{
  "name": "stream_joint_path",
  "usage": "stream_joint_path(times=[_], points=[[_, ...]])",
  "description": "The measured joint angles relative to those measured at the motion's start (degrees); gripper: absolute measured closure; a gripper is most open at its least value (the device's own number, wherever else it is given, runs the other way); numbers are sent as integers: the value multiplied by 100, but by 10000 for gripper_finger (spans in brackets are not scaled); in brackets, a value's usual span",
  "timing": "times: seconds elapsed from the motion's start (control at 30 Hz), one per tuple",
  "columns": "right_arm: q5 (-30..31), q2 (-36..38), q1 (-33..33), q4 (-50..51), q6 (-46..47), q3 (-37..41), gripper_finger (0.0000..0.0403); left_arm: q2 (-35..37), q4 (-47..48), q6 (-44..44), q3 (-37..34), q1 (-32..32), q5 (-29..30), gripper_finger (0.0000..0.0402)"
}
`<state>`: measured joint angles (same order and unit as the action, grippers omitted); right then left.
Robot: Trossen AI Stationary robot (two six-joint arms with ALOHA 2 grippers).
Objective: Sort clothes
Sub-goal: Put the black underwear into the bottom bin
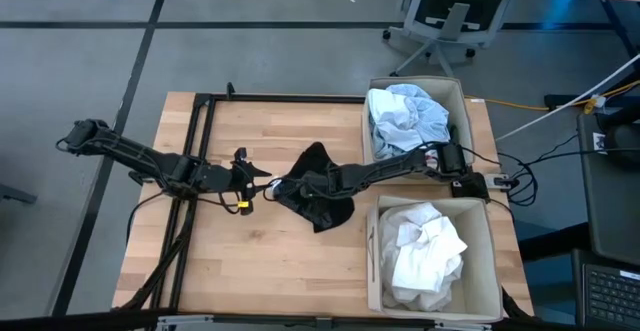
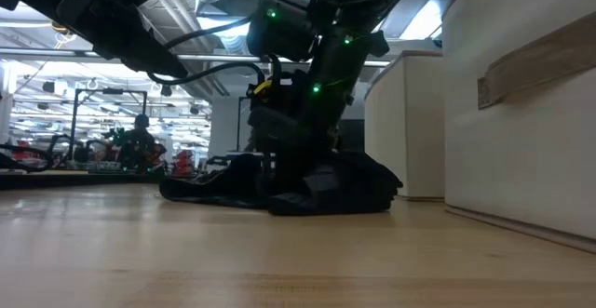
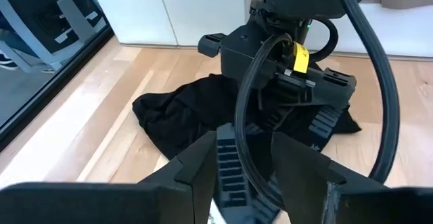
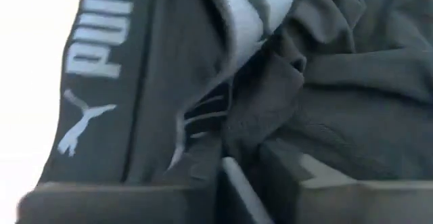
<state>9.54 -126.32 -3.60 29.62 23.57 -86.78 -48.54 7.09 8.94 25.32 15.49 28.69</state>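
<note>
Your right gripper (image 1: 300,187) down on black garment (image 1: 318,203) at table (image 1: 260,261) centre, left of two boxes; fingers buried in folds, can't tell whether clenched. Left gripper (image 1: 258,181) just beside garment, fingers parted, grasping nothing. Pale blue clothes (image 1: 405,116) in far box (image 1: 456,91), white clothes (image 1: 425,251) in near box (image 1: 487,261).

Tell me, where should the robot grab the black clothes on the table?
Probably at a raised fold near the middle of the black clothes, coming straight down from above. They lie crumpled flat on the table, so only bunched-up folds give fingers something to pinch. The right gripper is already pressed in there.
</note>
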Motion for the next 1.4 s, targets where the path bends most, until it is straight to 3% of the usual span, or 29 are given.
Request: stream_joint_path(times=[0.1,0.17,0.33,0.57,1.17,1.4], points=[[-8,0,-8,3,0,2,367,0,0,24,0,0,0,270],[-6,2,-9,4,0,4,388,1,0,28,0,0,0,270],[206,53,-140,16,6,9,375,0,6,276,0,0,0,270],[651,482,-540,253,-140,66,391,0,147,414,1,0,2,270],[2444,3097,-1121,1087,-155,32,393,1,129,478,0,13,1,270],[2603,4027,-1116,1129,-295,28,392,1,124,465,2,13,2,270]])
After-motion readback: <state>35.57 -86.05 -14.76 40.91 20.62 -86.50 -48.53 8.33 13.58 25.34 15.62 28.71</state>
